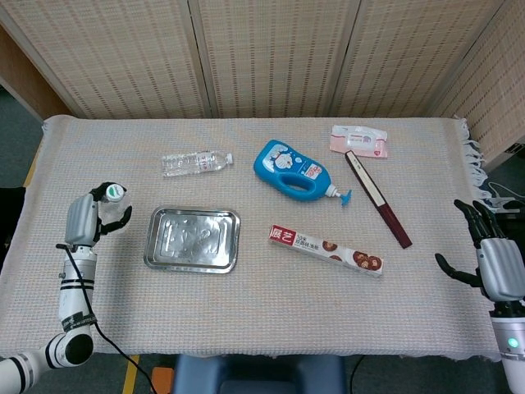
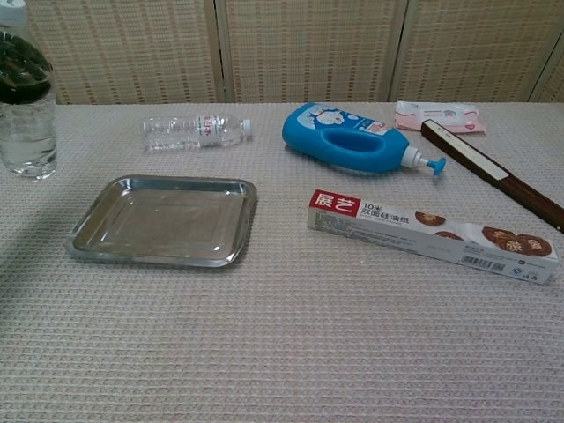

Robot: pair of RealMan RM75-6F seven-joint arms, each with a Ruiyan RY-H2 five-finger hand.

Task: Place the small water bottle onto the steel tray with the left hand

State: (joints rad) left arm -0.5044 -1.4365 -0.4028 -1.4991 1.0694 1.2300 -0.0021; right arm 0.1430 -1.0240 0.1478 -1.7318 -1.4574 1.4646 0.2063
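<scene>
My left hand grips a clear water bottle with a green-and-white cap, left of the steel tray. In the chest view this bottle stands upright at the far left, dark fingers wrapped round its upper part; its base is near the cloth, and contact cannot be told. The tray holds nothing. A second clear bottle lies on its side behind the tray, also visible in the chest view. My right hand hangs with fingers apart, holding nothing, at the table's right edge.
A blue detergent bottle lies behind the middle. A long foil box lies to the right of the tray. A dark flat stick and a pink packet are at the back right. Folding screens stand behind the table.
</scene>
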